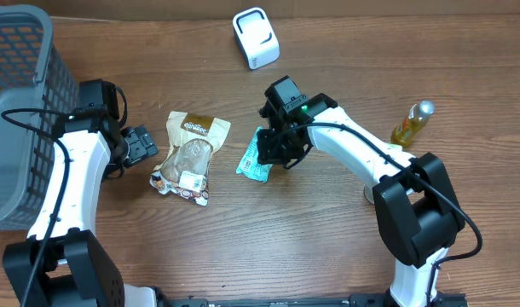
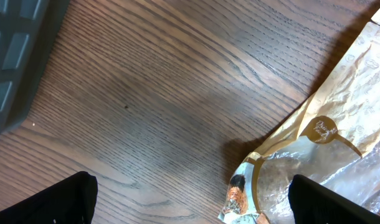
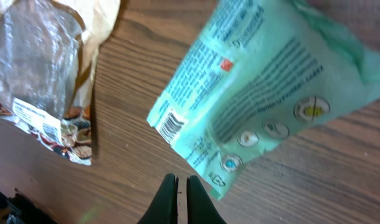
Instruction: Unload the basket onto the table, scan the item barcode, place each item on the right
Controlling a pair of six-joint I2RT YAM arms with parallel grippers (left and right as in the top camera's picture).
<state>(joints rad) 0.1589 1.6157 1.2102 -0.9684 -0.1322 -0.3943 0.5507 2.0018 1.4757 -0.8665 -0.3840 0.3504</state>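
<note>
Both right fingers point(image 3: 166, 205) meet, empty; pouch point(image 3: 265, 93) just ahead, probably light, crinkly: pinch its near edge; left fingers point(image 2: 59, 199) spread.

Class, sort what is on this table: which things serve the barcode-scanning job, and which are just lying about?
For the job: teal packet, its barcode, white box (likely the scanner), right tool.
Lying about, for now: brown snack bag, yellow bottle, grey basket.
</note>
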